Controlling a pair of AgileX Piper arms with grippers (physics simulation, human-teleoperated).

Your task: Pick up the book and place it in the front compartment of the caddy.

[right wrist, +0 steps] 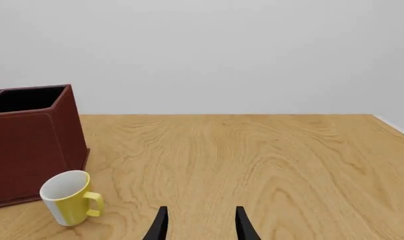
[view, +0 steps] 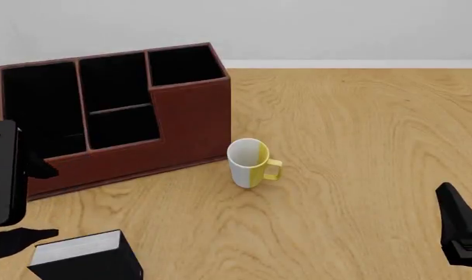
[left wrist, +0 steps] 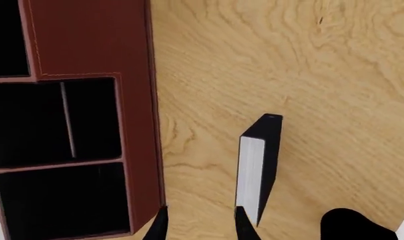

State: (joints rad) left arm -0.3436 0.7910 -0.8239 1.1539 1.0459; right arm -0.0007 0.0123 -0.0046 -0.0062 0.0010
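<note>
The book (view: 86,256) lies at the table's near left edge, black cover with white page edges; the left wrist view shows the book (left wrist: 258,162) from above. My left gripper (left wrist: 200,227) hangs open over bare table between the book and the caddy (left wrist: 88,125), holding nothing; one fingertip (left wrist: 241,222) overlaps the book's page edge in that view. The reddish-brown caddy (view: 191,119) with black open compartments stands at the back left. My right gripper (right wrist: 200,227) is open and empty at the near right, far from the book.
A white and yellow mug (view: 250,162) stands upright just right of the caddy's front corner, handle pointing right; the right wrist view also shows the mug (right wrist: 67,197). The left arm (view: 0,175) rises at the far left edge, the right arm (view: 460,233) at the lower right.
</note>
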